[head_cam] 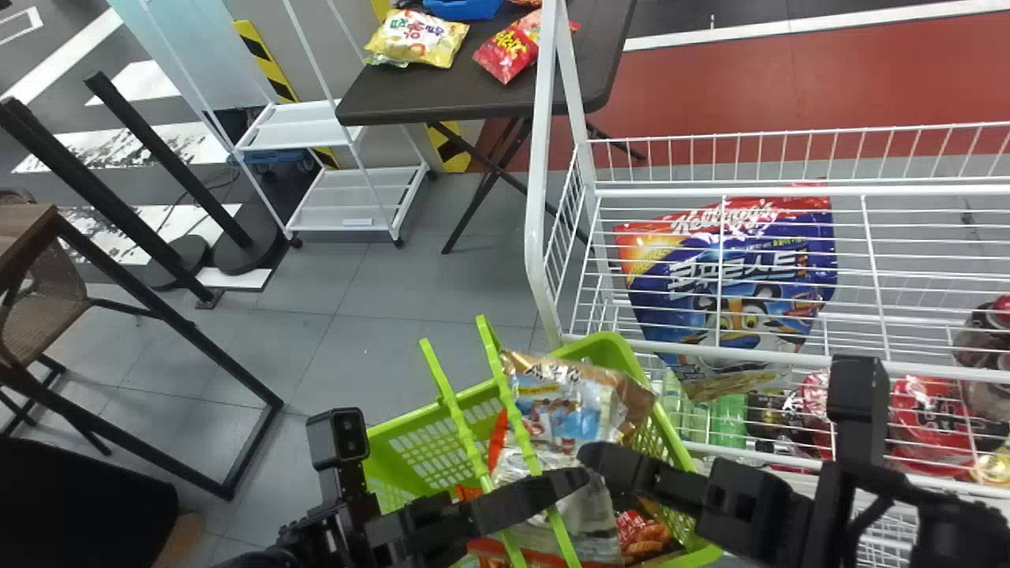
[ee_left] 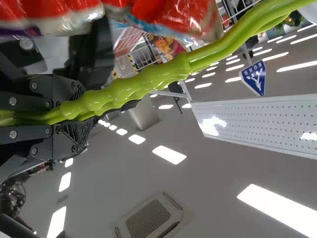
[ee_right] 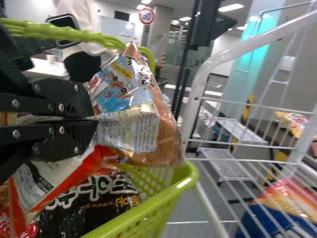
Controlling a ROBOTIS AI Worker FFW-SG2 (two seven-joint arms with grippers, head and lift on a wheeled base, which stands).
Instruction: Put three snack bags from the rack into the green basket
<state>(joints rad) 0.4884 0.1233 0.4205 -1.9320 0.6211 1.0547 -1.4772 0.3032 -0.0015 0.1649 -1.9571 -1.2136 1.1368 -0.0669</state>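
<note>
The left gripper [head_cam: 552,487] is over the green basket [head_cam: 422,410]; in the left wrist view this gripper [ee_left: 81,110] is shut around the basket's handle [ee_left: 133,84]. My right gripper [head_cam: 604,459] is above the basket's rack side. Pinched between its fingers is a brown and light-blue snack bag [head_cam: 564,406]. In the right wrist view, the gripper [ee_right: 94,119] is shut on one end of that bag [ee_right: 133,111], whose far end stands at the basket's rim [ee_right: 183,176]. Beneath it, other packets [ee_right: 89,198] lie inside the basket.
A white wire rack [head_cam: 714,359] stands right beside the basket, holding a large blue and red bag [head_cam: 734,276] with bottles and red packs [head_cam: 931,418] lower down. Farther off are a dark table [head_cam: 473,95] with snack bags and a white shelf cart [head_cam: 355,197].
</note>
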